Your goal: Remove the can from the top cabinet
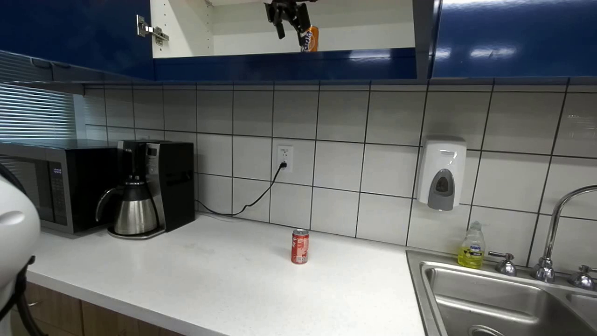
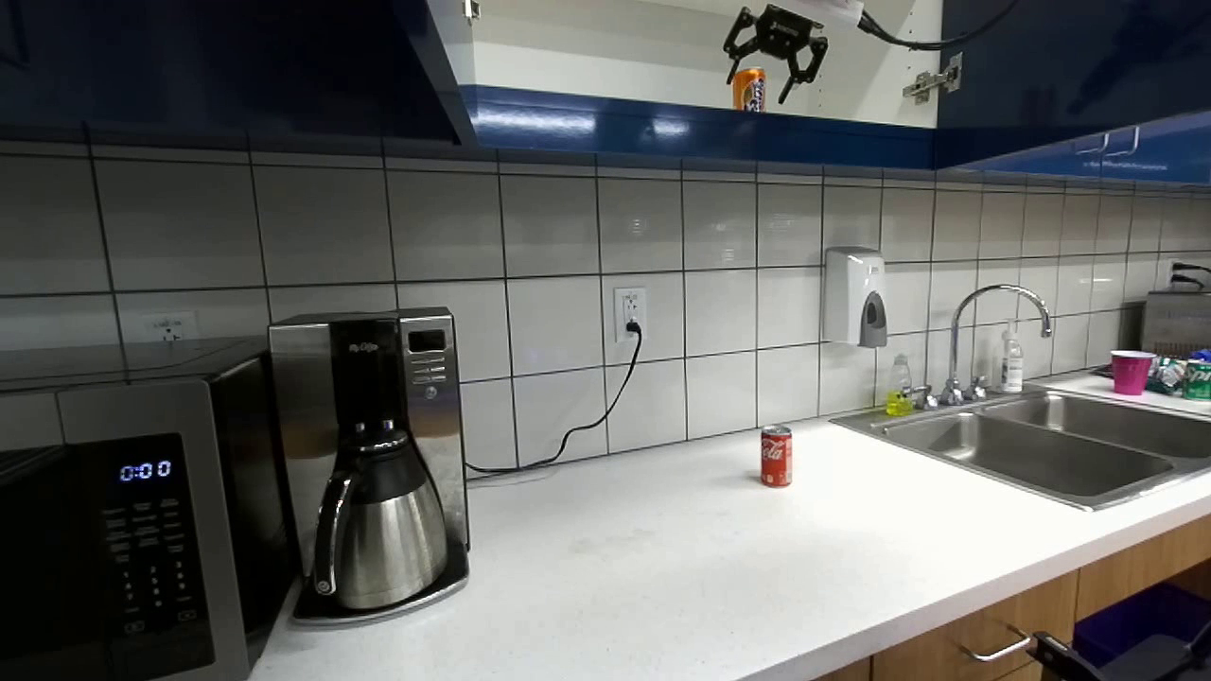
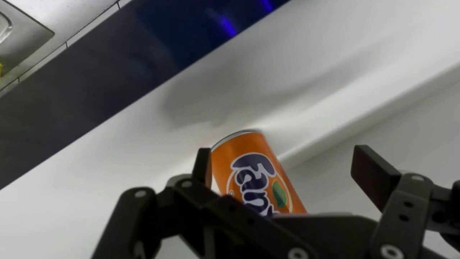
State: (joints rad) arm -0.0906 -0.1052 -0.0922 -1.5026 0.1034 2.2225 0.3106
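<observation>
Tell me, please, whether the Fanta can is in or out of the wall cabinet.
In: both exterior views show the Fanta can inside the wall cabinet, behind its blue front rail.

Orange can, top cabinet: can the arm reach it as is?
Likely yes: the cabinet door is open, the claw is open near the can, and nothing visible blocks it. One finger overlaps the can's edge in the wrist view, so realigning may help.

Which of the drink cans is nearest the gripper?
The orange Fanta can, up in the open blue cabinet by the gripper; the red can is on the counter, the green one beyond the sink.
</observation>
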